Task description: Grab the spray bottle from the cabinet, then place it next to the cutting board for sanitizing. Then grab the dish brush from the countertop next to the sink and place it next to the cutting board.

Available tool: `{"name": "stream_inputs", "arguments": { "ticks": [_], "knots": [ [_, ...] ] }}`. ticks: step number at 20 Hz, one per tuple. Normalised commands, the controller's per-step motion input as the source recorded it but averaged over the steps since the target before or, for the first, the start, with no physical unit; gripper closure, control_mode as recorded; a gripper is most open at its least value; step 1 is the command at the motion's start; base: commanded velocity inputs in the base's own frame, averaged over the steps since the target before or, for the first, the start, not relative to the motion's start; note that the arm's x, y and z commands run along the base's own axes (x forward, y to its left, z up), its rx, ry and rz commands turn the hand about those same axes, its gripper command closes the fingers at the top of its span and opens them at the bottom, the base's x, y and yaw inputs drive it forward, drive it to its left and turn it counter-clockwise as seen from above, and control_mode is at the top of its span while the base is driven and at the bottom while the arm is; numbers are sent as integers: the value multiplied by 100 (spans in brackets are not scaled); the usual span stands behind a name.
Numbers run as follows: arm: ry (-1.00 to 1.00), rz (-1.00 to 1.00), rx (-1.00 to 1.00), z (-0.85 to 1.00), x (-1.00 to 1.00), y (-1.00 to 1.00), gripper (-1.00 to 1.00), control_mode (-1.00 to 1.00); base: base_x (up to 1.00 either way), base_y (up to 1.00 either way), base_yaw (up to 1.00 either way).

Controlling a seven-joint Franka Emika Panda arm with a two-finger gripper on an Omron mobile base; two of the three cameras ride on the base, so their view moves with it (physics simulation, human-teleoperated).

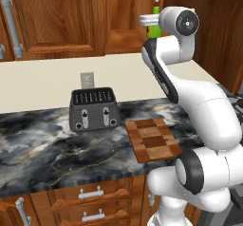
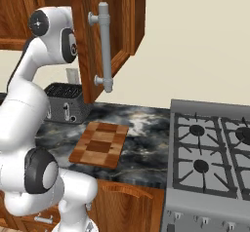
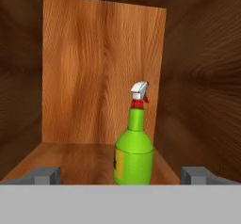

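Note:
The green spray bottle (image 3: 134, 148) with its white head and red tip stands upright on the floor of the open wooden cabinet (image 3: 94, 72). My gripper (image 3: 123, 175) is open and points straight at it, one fingertip (image 3: 44, 174) on each side, not touching it. From the left base view, the spray bottle (image 1: 154, 24) peeks out beside the arm's upper joint. The checkered cutting board (image 1: 153, 138) lies flat on the dark marble countertop (image 1: 47, 144), right of the toaster. The dish brush and the sink are out of view.
A dark toaster (image 1: 94, 109) stands at the back of the counter. The open cabinet door (image 2: 122, 26) with its long silver handle (image 2: 104, 46) hangs over the cutting board (image 2: 99, 144). A grey stove (image 2: 215, 148) lies to the right. Drawers sit under the counter.

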Motion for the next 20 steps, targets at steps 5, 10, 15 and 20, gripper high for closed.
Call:
{"name": "stream_inputs", "arguments": {
  "ticks": [5, 10, 15, 20],
  "knots": [
    [3, -3, 0, 1, 46, -2, -100, -100, 0, 0, 0],
    [1, -5, 3, 4, 30, -4, -100, -100, 0, 0, 0],
    [1, 0, 7, 0, 29, -7, -100, -100, 0, 0, 0],
    [2, 0, 12, 0, 28, -18, -100, -100, 0, 0, 0]
  ]
}}
